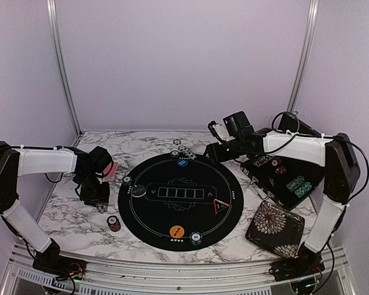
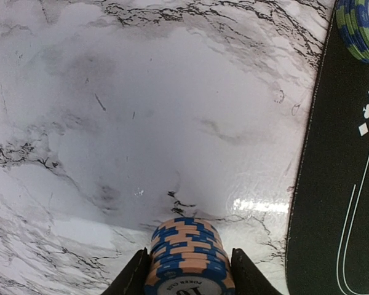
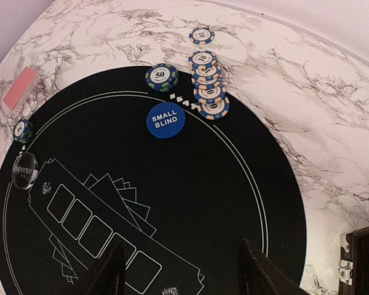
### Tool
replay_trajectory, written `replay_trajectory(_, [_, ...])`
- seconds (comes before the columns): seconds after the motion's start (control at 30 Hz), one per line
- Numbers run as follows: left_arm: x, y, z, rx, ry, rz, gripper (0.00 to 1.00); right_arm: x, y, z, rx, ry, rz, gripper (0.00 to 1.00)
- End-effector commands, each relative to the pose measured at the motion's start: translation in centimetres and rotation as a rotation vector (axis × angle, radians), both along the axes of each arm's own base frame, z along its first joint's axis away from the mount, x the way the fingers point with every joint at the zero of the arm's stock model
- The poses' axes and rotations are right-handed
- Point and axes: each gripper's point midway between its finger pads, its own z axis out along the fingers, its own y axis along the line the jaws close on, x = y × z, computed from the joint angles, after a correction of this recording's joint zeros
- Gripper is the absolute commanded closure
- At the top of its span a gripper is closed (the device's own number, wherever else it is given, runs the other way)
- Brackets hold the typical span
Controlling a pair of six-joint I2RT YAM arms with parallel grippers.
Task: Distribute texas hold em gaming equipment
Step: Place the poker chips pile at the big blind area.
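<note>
The blue-and-peach chip stack (image 2: 187, 246), at lower centre of the left wrist view on the desk (image 2: 111, 123), is gripped by the left claw (image 2: 189, 257) and should be lifted straight up; the right claw (image 3: 181, 264) is seen open

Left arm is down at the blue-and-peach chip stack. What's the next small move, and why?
Probably a short, straight lift of the left gripper. Its fingers sit against both sides of the chip stack, which appears to rest on the marble table beside the mat, so raising it comes before carrying it over.
</note>
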Motion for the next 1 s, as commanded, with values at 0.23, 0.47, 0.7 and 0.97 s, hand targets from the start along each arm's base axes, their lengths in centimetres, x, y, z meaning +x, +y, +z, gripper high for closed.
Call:
replay_trajectory(0.23, [-0.78, 0.82, -0.68, 0.032, 0.027, -0.013, 0.54, 0.64, -0.57, 1.16, 0.009, -0.031, -0.017, 0.40])
replay_trajectory(0.47, [-0.81, 0.95, -0.86, 0.042, 0.032, -0.016, 0.54, 0.62, -0.57, 1.16, 0.008, -0.030, -0.017, 0.40])
replay_trajectory(0.7, [-0.77, 0.90, -0.83, 0.042, 0.030, -0.022, 0.54, 0.61, -0.58, 1.18, 0.007, -0.030, -0.017, 0.40])
replay_trajectory(0.97, [-0.06, 0.36, -0.13, 0.027, 0.010, -0.040, 0.60, 0.64, -0.65, 1.16, 0.004, -0.030, -0.018, 0.40])
